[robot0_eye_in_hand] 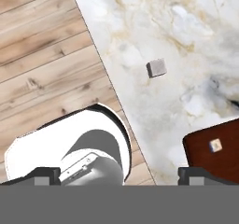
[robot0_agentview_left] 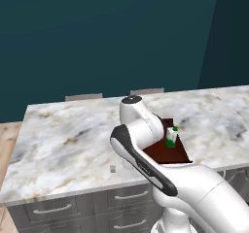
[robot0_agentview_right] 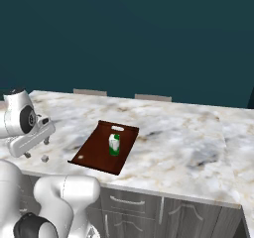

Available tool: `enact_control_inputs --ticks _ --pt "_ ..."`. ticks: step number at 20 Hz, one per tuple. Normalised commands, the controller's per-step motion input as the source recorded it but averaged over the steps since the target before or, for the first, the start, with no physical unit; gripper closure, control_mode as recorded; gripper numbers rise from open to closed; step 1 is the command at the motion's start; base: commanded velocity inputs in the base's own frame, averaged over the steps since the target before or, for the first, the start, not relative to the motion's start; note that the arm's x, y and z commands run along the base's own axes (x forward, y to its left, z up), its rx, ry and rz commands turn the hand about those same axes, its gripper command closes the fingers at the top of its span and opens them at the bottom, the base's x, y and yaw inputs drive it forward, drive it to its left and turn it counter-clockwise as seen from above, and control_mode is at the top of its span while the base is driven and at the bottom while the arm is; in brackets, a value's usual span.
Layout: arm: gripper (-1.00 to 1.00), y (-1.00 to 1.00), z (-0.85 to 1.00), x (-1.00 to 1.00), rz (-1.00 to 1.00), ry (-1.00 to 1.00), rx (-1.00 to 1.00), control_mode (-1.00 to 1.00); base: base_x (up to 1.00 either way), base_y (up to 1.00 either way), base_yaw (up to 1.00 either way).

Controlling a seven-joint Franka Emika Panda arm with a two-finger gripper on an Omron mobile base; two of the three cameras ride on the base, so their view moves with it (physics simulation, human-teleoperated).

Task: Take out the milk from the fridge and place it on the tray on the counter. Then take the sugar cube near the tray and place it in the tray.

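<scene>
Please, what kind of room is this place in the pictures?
Most likely a kitchen: a long marbled stone counter over dark grey drawers with silver handles, and a milk carton standing upright on a dark brown tray. The floor is pale wood planks.

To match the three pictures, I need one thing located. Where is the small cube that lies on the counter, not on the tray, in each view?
Left base view: cube at lower centre, near the front edge of the counter.
Right base view: cube at lower left, left of the tray.
Hand view: cube above centre.
Shared landmark: the dark brown tray.
</scene>
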Motion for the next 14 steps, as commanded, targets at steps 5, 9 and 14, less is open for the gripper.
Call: enact_control_inputs --ticks 5,9,14 --pt "-1.00 0.16 -0.23 0.00 0.00 0.00 0.00 -1.00 0.00 0.00 0.00" --pt "-1.00 0.17 -0.06 0.07 0.00 0.00 0.00 -1.00 0.00 0.00 0.00" --pt "-1.00 0.21 -0.11 0.09 0.00 0.00 0.00 -1.00 0.00 0.00 0.00"
